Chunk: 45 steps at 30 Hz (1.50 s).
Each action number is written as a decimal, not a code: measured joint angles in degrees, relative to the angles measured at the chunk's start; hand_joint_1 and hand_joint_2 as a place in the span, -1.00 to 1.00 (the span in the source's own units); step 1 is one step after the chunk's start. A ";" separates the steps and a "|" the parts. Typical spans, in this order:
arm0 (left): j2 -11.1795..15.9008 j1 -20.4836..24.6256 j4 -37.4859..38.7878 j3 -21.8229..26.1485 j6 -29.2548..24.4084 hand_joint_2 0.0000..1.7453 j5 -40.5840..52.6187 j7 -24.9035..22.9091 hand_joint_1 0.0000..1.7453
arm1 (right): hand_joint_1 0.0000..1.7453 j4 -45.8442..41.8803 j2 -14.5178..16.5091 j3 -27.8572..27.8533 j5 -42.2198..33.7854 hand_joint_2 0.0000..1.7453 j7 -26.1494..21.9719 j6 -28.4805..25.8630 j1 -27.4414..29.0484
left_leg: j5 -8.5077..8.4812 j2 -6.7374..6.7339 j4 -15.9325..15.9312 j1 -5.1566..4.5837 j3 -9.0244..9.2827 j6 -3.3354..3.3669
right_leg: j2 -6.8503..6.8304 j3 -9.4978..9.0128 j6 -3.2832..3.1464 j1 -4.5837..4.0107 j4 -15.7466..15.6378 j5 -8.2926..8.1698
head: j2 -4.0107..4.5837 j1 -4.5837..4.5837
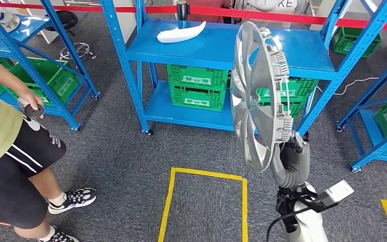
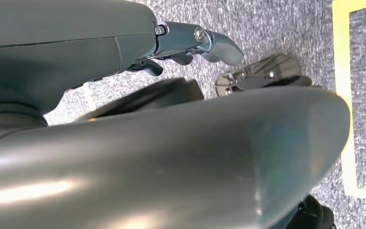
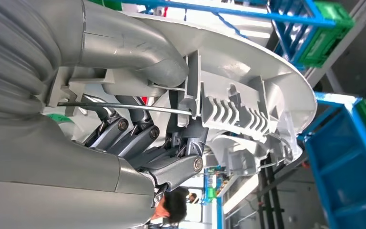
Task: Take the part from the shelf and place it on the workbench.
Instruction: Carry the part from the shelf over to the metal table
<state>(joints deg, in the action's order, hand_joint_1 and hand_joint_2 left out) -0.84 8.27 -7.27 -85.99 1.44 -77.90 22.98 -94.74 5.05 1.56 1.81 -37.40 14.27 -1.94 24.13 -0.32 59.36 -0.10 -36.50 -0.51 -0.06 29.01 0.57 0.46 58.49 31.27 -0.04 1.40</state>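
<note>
While the right hand (image 1: 291,157) grips it by the lower rim, one silver wheel cover (image 1: 257,98) stands upright on edge above the fingers, held in the air in front of the blue shelf (image 1: 216,48) and well clear of its boards. In the right wrist view the dark fingers (image 3: 133,136) curl tight behind the cover's ribbed inner rim (image 3: 228,112) and the thick grey thumb (image 3: 138,50) presses on the other side, so the part is firmly clamped. It is a round, dished disc of moulded plastic with curved spokes on its face and a ring of small clips and ribs around the back.

Beyond the fingers, one white, curved, blade-shaped part (image 1: 181,32) lies on the shelf's top board. Four green slotted crates (image 1: 197,86) are stacked in twos on the lower board, with more green crates under the racks to either side. A red band (image 1: 262,14) runs behind the racks.

The floor (image 1: 121,151) is grey speckled carpet, marked below the hand with a rectangle of yellow tape (image 1: 206,174). One person (image 1: 10,151) stands off to the left, holding a small dark object.

The left hand (image 2: 190,45) hangs over the carpet; its fingers seem loosely curled with nothing in them, though the view is too close to be sure.
</note>
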 joint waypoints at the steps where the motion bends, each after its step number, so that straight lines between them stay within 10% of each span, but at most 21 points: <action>1: 0.02 0.02 -0.01 0.00 0.08 -1.00 0.01 -0.01 -1.00 | 1.00 -0.07 0.02 -0.02 0.10 1.00 0.00 -0.06 -0.03 | -0.17 0.04 0.02 0.08 -0.15 -0.36 | -0.08 0.34 -0.45 0.07 -0.18 -0.44 | 0.00 0.04; 3: 0.05 0.04 -0.01 0.00 0.19 -1.00 0.05 -0.11 -1.00 | 1.00 -0.25 0.07 -0.03 0.26 1.00 0.00 -0.14 -0.04 | 2.11 0.16 1.81 0.20 -1.07 -0.95 | -0.27 1.36 -1.43 0.27 -0.40 -1.60 | 0.00 -0.22; 6: 0.08 0.22 -0.01 0.00 0.28 -1.00 0.09 -0.27 -1.00 | 1.00 -0.43 0.15 -0.07 0.35 1.00 0.00 -0.15 -0.02 | 9.96 0.22 11.56 0.32 -3.69 -1.52 | -0.37 3.62 -1.97 0.25 -0.40 -3.44 | 0.00 -0.66; 8: 0.10 0.29 -0.01 0.00 0.31 -1.00 0.02 -0.33 -1.00 | 1.00 -0.43 0.19 -0.08 0.37 1.00 0.00 -0.05 -0.10 | 10.65 0.22 15.73 0.32 -3.60 -1.62 | -0.38 5.19 -1.89 0.19 -0.32 -4.65 | 0.00 -0.74; 13: 0.42 0.52 -0.01 0.02 0.30 -1.00 -0.56 -0.09 -1.00 | 1.00 -0.14 0.34 -0.08 0.37 1.00 0.00 0.25 -1.20 | 7.12 0.27 0.13 -0.09 8.32 -0.30 | -0.38 7.90 -0.91 0.02 0.03 -7.32 | 0.00 -0.80; 15: 0.49 0.54 -0.01 0.02 0.29 -1.00 -0.82 0.09 -1.00 | 1.00 0.13 0.49 -0.06 0.38 1.00 0.00 0.31 -1.70 | 7.52 0.34 -2.42 -0.43 9.27 0.36 | -0.52 8.12 -0.15 0.13 -0.14 -8.27 | 0.00 -0.81; 17: 0.48 0.47 -0.01 0.02 0.28 -1.00 -0.96 0.19 -1.00 | 1.00 0.38 0.59 -0.04 0.39 1.00 0.00 0.45 -2.05 | 6.50 0.28 -2.59 -0.32 8.51 1.34 | -0.51 8.51 0.61 0.31 0.13 -8.04 | 0.00 -0.85; 21: 0.42 0.42 0.02 0.02 0.25 -1.00 -1.00 0.28 -1.00 | 1.00 0.84 0.62 -0.01 0.38 1.00 0.00 0.63 -2.58 | 4.01 0.12 -2.67 -0.10 5.92 2.43 | -0.26 11.80 1.48 0.44 10.36 1.19 | 0.00 -0.38; 23: 0.41 0.33 0.01 0.02 0.23 -1.00 -1.00 0.31 -1.00 | 1.00 1.21 0.62 0.01 0.39 1.00 0.00 0.63 -2.84 | 2.88 0.10 -2.21 -0.08 4.09 2.35 | -0.25 12.17 1.74 0.50 15.28 2.55 | 0.00 -0.29; 28: 0.40 0.12 -0.01 0.02 0.20 -1.00 -0.81 0.35 -1.00 | 1.00 1.57 0.62 0.01 0.52 1.00 0.00 0.51 -3.31 | 1.16 0.12 -0.22 -0.05 0.32 1.25 | -0.15 1.53 1.06 0.33 2.49 -0.58 | 0.00 -0.11; 32: 0.44 -0.14 -0.01 0.00 0.18 -1.00 -0.68 0.39 -1.00 | 1.00 1.58 0.64 0.01 0.52 1.00 0.00 0.22 -3.00 | 0.03 0.25 -0.10 -0.07 -0.44 -0.24 | -0.06 1.01 -0.82 0.07 -0.13 -0.77 | 0.00 -0.12; 38: 0.53 -0.38 -0.03 0.00 0.19 -1.00 -0.67 0.43 -1.00 | 1.00 1.40 0.70 0.01 0.43 1.00 0.00 0.14 -1.72 | 10.78 0.37 14.65 0.29 -4.03 -1.59 | -0.30 4.69 -2.12 0.20 -0.27 -4.10 | 0.00 -0.87; 42: 0.57 -0.31 -0.02 0.00 0.20 -1.00 -0.67 0.44 -1.00 | 1.00 1.10 0.70 -0.01 0.65 1.00 0.00 0.11 -0.94 | 6.68 0.43 5.26 0.15 4.54 -0.80 | -0.24 7.19 -1.58 0.03 0.11 -5.97 | 0.00 -0.93; 45: 0.65 -0.22 -0.02 0.00 0.20 -1.00 -0.68 0.51 -1.00 | 1.00 0.71 0.72 -0.02 0.75 1.00 0.00 0.05 -0.59 | 7.32 0.54 -2.25 -0.39 8.90 0.10 | -0.33 7.86 -0.62 0.08 0.02 -7.29 | 0.00 -0.91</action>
<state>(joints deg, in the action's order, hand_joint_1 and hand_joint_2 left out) -0.19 8.05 -7.28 -85.99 1.64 -78.58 23.50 -94.03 5.77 1.55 2.56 -37.40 14.33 -2.53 31.45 0.22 57.11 -0.49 -27.60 -0.41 -0.39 36.87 -0.05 0.54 58.51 23.98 -0.04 0.50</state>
